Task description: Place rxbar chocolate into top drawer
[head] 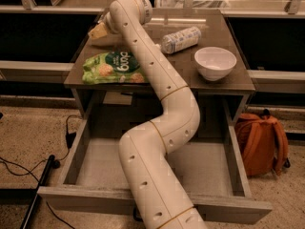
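Observation:
The top drawer (pixel 81 149) of grey wood-grain board stands pulled out below the tabletop, and its grey bottom is bare where it shows. My white arm rises over the drawer and reaches across the table to its far left corner. My gripper (pixel 101 30) is there, low over the tabletop and mostly hidden behind my wrist. The rxbar chocolate is not in view; it may be hidden behind the arm or gripper.
A green-and-white snack bag (pixel 112 68) lies at the table's front left. A clear plastic bottle (pixel 181 39) lies on its side mid-table. A white bowl (pixel 215 63) stands at the right. An orange backpack (pixel 262 142) sits on the floor right of the drawer. Cables lie on the floor at left.

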You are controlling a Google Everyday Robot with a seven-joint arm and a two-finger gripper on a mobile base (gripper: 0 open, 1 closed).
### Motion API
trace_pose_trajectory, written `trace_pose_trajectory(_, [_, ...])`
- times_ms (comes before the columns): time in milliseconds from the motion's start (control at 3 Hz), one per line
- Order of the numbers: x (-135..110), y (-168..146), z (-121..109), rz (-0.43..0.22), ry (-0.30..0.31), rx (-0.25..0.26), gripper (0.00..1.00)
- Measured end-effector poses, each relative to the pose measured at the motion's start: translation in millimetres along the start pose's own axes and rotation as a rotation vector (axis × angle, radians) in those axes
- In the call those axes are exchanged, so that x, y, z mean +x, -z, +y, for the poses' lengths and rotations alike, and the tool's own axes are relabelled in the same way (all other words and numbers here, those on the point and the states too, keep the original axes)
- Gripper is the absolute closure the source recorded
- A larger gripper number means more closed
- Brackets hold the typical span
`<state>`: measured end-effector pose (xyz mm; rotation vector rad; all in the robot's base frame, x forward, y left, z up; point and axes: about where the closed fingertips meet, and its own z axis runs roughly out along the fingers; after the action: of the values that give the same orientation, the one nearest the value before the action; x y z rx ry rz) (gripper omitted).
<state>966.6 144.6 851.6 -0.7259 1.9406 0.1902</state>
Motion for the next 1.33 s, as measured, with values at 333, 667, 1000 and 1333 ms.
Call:
trace_pose_trajectory(333, [-15.9, 15.2, -11.2, -0.057, 0.018, 0.039, 0.0])
trace_pose_trajectory(667, [-39.1, 42.2, -20.5, -0.131, 0.047, 0.086, 0.0])
trace_pose_trajectory(1000, [-58.1, 65.1, -20.9, -0.188, 0.068, 0.107, 0.0])
trace_pose_trajectory(1333, [-57.3, 63.8, -20.3, -0.184, 0.072, 0.107, 0.0])
